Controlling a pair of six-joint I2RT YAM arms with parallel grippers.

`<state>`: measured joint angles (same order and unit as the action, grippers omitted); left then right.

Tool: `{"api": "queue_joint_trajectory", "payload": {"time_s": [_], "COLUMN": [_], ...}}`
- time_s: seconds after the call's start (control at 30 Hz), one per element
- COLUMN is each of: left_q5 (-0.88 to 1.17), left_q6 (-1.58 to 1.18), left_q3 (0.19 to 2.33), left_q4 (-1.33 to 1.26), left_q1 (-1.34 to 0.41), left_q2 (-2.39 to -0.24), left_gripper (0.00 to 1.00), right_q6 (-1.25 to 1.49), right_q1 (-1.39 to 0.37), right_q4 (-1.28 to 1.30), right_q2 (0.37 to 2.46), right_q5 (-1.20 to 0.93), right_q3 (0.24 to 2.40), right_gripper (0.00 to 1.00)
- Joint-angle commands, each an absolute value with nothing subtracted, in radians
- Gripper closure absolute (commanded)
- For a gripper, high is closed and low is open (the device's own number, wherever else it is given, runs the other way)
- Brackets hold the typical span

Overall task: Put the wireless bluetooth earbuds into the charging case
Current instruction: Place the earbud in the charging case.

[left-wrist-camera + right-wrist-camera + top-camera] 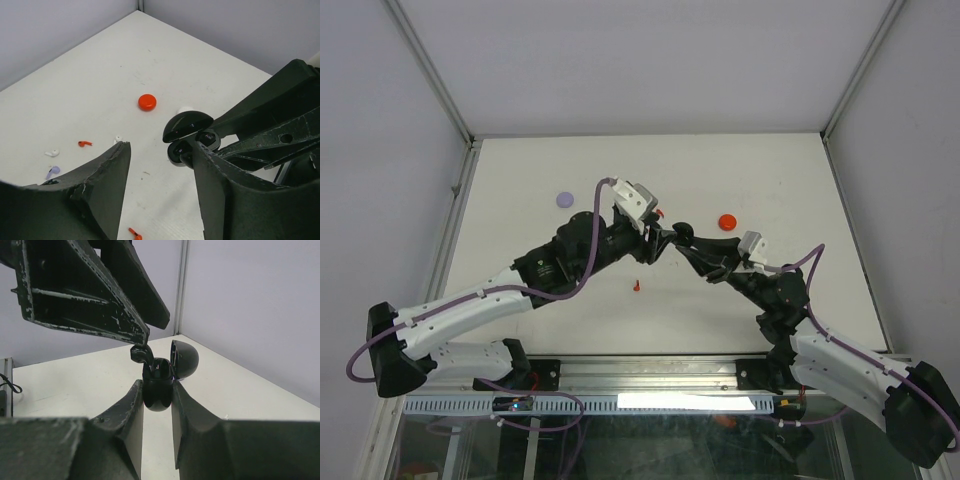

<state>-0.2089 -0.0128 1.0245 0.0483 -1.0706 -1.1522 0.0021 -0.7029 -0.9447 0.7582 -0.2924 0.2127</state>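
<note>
Mid-frame in the right wrist view, the right gripper (156, 388) clamps the open black case (159, 401). A black earbud (140, 354) sits at its top rim, just under the left gripper (161, 150), whose jaws stand apart. A red earbud (84, 143) and a white earbud (52, 153) lie on the table (150, 50), left in the left wrist view.
</note>
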Motion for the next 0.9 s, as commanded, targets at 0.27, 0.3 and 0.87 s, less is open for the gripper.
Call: {"api": "queue_joint_trajectory", "payload": {"time_s": [0.27, 0.3, 0.87], "left_q5": [-0.018, -0.005, 0.007], "left_q6": [-0.124, -0.132, -0.235], "left_q3": [1.066, 1.069, 1.054], "left_q4": [0.036, 0.037, 0.089], "left_q1": [-1.0, -0.998, -0.936], "left_q2": [-1.092, -1.088, -1.103], "left_gripper": [0.42, 0.41, 0.25], "right_q6": [0.012, 0.012, 0.02], "right_q1": [-0.707, -0.706, -0.706], "right_q4": [-0.993, -0.992, -0.983], "right_q2": [0.752, 0.752, 0.742], "right_q5": [-0.275, -0.275, -0.265], "right_q3": [0.245, 0.246, 0.25], "right_gripper": [1.0, 1.0, 1.0]}}
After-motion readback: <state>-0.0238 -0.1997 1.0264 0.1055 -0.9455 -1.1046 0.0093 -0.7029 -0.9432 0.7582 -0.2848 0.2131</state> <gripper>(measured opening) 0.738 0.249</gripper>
